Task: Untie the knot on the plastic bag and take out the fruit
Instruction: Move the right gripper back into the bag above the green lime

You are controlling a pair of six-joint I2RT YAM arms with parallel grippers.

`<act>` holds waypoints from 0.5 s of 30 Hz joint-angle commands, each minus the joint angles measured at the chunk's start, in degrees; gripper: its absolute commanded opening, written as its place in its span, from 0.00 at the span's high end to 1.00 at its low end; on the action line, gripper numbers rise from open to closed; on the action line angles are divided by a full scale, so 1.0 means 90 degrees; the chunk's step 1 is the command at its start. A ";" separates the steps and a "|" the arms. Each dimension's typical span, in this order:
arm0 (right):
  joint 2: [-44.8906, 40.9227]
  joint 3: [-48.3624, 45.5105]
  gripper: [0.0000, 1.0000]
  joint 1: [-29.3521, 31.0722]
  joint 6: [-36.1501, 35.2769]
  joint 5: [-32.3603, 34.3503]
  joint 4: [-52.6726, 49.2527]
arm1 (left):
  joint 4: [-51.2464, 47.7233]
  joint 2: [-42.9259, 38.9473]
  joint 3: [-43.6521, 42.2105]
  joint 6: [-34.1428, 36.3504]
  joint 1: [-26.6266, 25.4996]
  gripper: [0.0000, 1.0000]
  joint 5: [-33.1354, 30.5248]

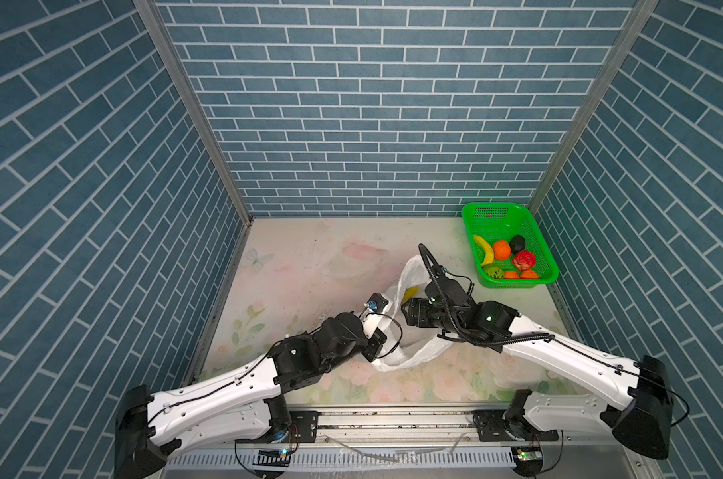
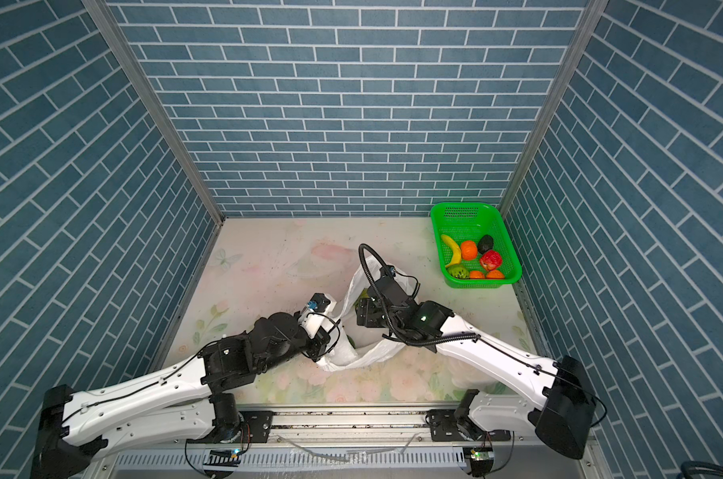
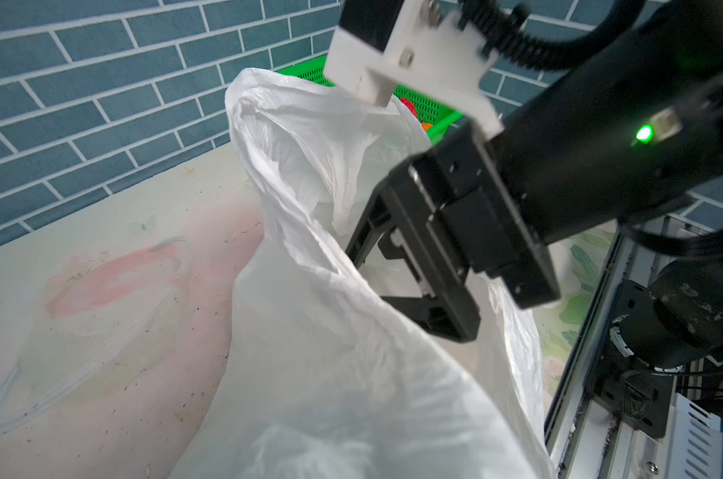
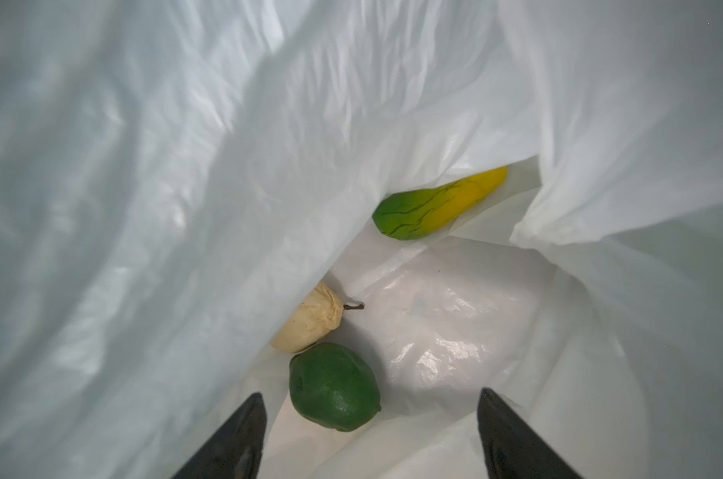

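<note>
My left jaws are clamped together on the rim of the plastic bag point(image 1: 405, 358), which lies open on the table point(image 1: 310, 257) with the green basket point(image 1: 517, 284) at its two o'clock. My right jaws stand apart inside the bag's mouth, over a green avocado point(image 4: 334, 387) that touches a cream fruit point(image 4: 310, 319). A mango point(image 4: 438, 203) lies farther in.

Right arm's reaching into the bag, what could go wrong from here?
1. The open right pincer sits off-centre over the green avocado, beside the cream-white fruit; closing may nudge it away or pinch the plastic bag.
2. A fold of it drapes over that fruit and the mango, so it could snag.
3. If the shut left pincer slips off the rim, the mouth may collapse.
</note>
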 commanded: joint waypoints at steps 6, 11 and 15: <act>0.0304 -0.1053 0.22 0.0264 0.0320 -0.0136 0.1187 | 0.0281 0.0008 0.0195 0.0026 -0.0044 1.00 -0.0177; 0.0724 -0.1242 0.21 0.0276 0.0418 -0.0333 0.1605 | 0.0378 0.0069 0.0223 0.0037 -0.0039 1.00 -0.0172; 0.1281 -0.1014 0.21 0.0238 0.0352 -0.0403 0.1866 | 0.0450 0.0120 0.0240 0.0057 -0.0046 1.00 -0.0111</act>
